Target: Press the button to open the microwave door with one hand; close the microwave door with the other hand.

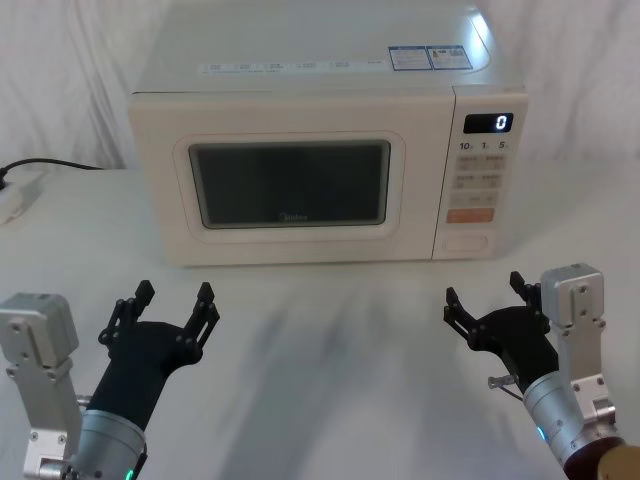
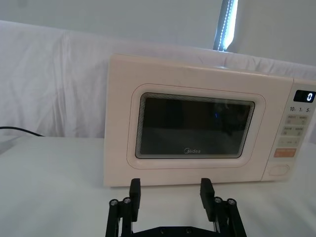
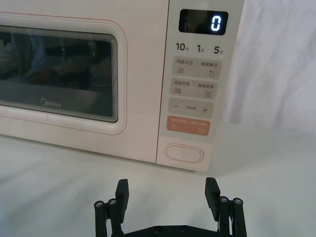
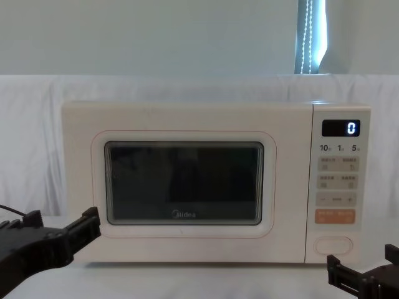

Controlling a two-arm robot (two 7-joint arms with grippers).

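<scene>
The black left gripper (image 1: 175, 297) hangs with fingers spread wide, empty; the black right gripper (image 1: 486, 292) likewise. Ahead of the right fingertips sits the wide oval cream button (image 3: 184, 153), untouched. The cream glass-windowed microwave door (image 1: 290, 186) stands shut beyond the left fingers, on the boxy cream microwave (image 1: 320, 70).

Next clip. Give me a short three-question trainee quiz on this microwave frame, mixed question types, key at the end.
1. True or false: the microwave door is shut.
2. What does the display show?
3. Which gripper sits nearer the button: A) left gripper B) right gripper?

Key: 1. True. 2. A white 0. 3. B; both grippers hover open above the table, touching nothing.
</scene>
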